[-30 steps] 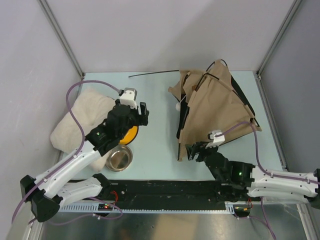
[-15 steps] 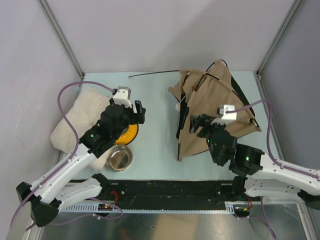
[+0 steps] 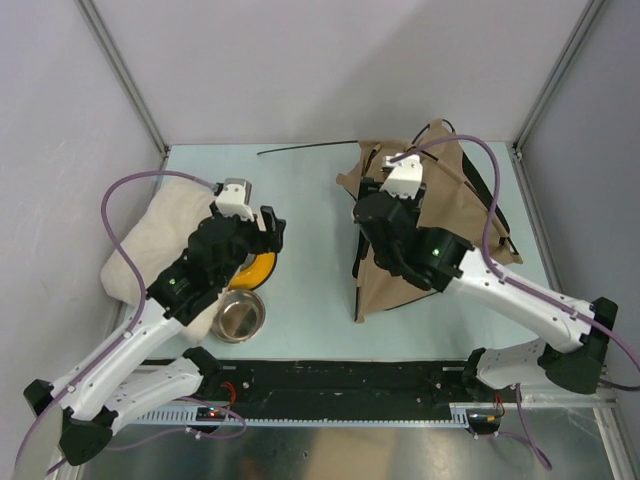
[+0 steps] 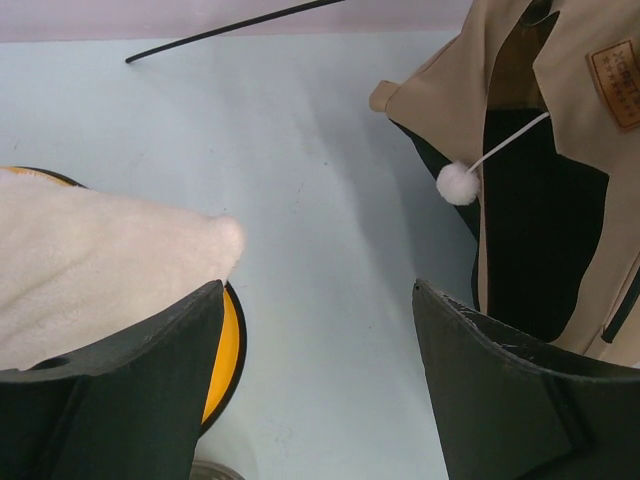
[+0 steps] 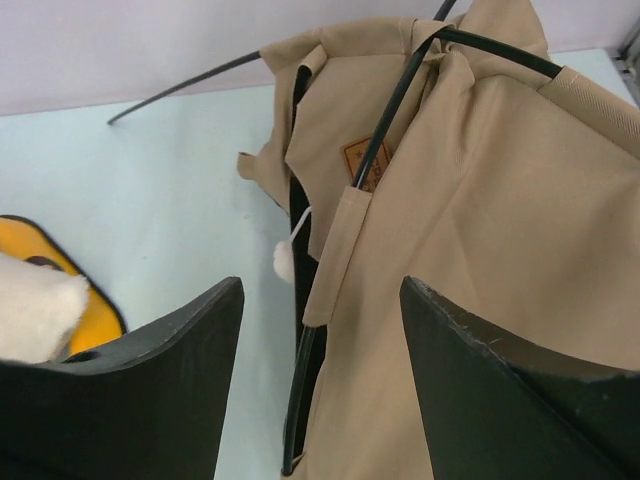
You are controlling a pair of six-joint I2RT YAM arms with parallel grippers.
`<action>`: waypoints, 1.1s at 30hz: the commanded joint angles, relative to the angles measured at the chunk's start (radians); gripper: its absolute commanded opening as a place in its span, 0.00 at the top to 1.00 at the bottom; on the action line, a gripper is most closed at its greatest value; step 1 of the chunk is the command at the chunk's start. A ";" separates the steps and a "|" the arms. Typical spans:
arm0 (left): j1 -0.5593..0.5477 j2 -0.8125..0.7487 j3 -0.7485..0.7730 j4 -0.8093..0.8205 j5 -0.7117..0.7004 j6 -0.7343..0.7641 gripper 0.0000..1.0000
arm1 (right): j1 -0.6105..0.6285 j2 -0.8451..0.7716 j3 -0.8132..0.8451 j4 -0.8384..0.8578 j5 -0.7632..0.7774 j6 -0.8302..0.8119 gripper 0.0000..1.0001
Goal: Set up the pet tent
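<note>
The light blue table [image 3: 310, 230] carries everything. The pet tent [image 3: 465, 205] lies on its far right part. It is not standing: the tan fabric is flat and folded over, with thin black poles running through it and along its edges. A cream pillow [image 3: 150, 240] lies at the left side of the table.

The right gripper [image 5: 320, 300] hangs over the left edge of the tent. Its jaws are apart, and between them the wrist view shows a fabric sleeve with a black pole inside. I cannot tell if the fingers touch the fabric. They have no hold on it.

The left gripper [image 4: 318, 300] is over the right corner of the pillow, and its jaws are wide apart with only the bare table between them.

A yellow bowl holder [image 3: 262, 268] sits just right of the pillow, and a steel bowl [image 3: 240, 316] is just in front of it. One loose black pole [image 3: 300, 149] lies at the far edge of the table, left of the tent. A brown label [image 4: 617, 70] is sewn on the tent, and a white pom-pom [image 4: 456, 184] hangs on a string at the opening.
</note>
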 commanded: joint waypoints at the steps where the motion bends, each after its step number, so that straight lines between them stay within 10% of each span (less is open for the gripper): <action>1: 0.008 -0.032 -0.028 -0.004 0.007 -0.009 0.20 | -0.039 0.069 0.108 -0.154 0.017 0.054 0.33; 18: 0.013 -0.071 -0.060 -0.013 0.003 -0.008 0.20 | -0.151 0.206 0.188 -0.198 -0.072 0.054 0.43; 33: 0.022 -0.098 -0.072 -0.017 0.000 0.007 0.19 | -0.178 0.177 0.192 -0.300 -0.083 0.087 0.99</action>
